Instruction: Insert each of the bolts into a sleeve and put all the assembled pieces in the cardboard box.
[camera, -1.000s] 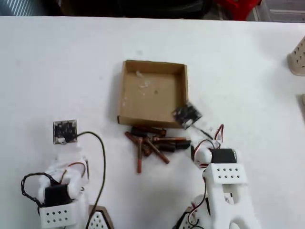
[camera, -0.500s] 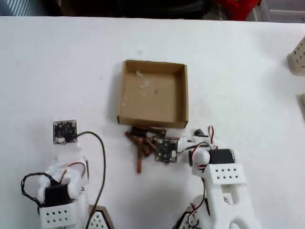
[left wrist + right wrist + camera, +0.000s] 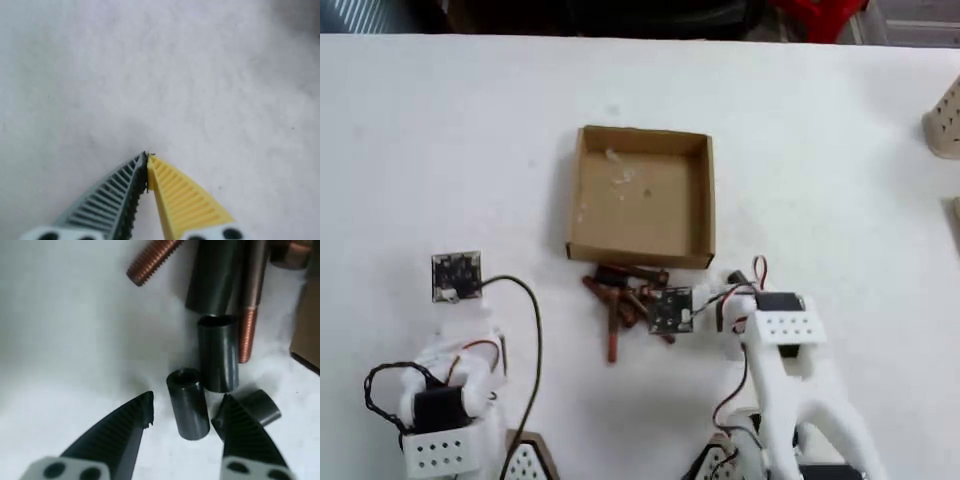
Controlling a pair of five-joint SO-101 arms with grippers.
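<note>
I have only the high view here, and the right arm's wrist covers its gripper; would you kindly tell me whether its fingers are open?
Observer: Yes. The right gripper is open, one finger on each side of a short black sleeve, with a gap showing between the sleeve and each finger.
Operator: Thank you. And how does the left gripper stand?
Observer: The left gripper is shut with nothing between its fingers, over bare table.
</note>
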